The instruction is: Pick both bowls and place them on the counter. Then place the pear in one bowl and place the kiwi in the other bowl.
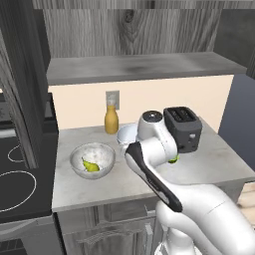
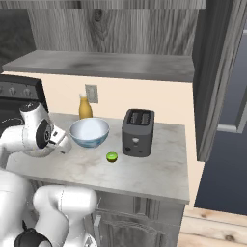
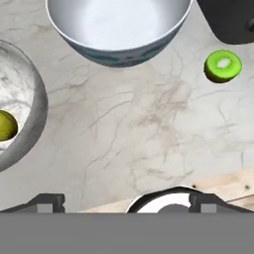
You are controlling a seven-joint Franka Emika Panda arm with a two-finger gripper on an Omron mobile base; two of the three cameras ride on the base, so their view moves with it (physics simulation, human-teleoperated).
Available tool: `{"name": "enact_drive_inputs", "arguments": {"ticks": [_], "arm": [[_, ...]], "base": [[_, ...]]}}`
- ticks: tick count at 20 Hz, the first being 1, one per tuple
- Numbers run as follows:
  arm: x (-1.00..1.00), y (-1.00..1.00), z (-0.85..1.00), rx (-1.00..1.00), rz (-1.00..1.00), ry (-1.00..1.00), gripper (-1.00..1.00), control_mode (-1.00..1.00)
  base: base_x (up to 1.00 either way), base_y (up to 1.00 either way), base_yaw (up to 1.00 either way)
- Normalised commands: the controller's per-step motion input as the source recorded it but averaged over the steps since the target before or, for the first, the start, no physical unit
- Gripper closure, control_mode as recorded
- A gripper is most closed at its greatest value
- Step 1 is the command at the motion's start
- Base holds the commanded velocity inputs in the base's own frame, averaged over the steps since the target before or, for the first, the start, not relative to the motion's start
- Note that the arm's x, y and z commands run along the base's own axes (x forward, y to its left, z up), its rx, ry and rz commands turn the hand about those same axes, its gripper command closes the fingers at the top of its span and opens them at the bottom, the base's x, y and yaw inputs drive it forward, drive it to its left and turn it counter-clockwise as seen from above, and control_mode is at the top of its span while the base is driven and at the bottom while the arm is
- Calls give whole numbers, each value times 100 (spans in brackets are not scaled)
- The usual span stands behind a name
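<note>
In the hand view my gripper is open and holds nothing, with its dark fingertips wide apart above the counter near its front edge. The grey-white marbled bowl stands at the left with the yellow-green pear inside it. Ahead stands the white bowl with the blue-teal pattern, which is empty. The lime-green kiwi lies on the counter to the right. From the base I see the marbled bowl, the pear, the patterned bowl and the kiwi.
A dark toaster stands right of the patterned bowl, close behind the kiwi. An orange bottle is at the back wall under an outlet. A stove top adjoins the counter on the left. A grey shelf hangs above.
</note>
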Motion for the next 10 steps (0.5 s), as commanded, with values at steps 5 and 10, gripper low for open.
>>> {"name": "enact_drive_inputs", "arguments": {"ticks": [5, 10], "arm": [[0, -65, 0, 0, -17, 0, -100, -100], [1, -64, -1, 0, -13, 2, -100, -100]], "base": [[0, 0, 0], [0, 0, 0]]}}
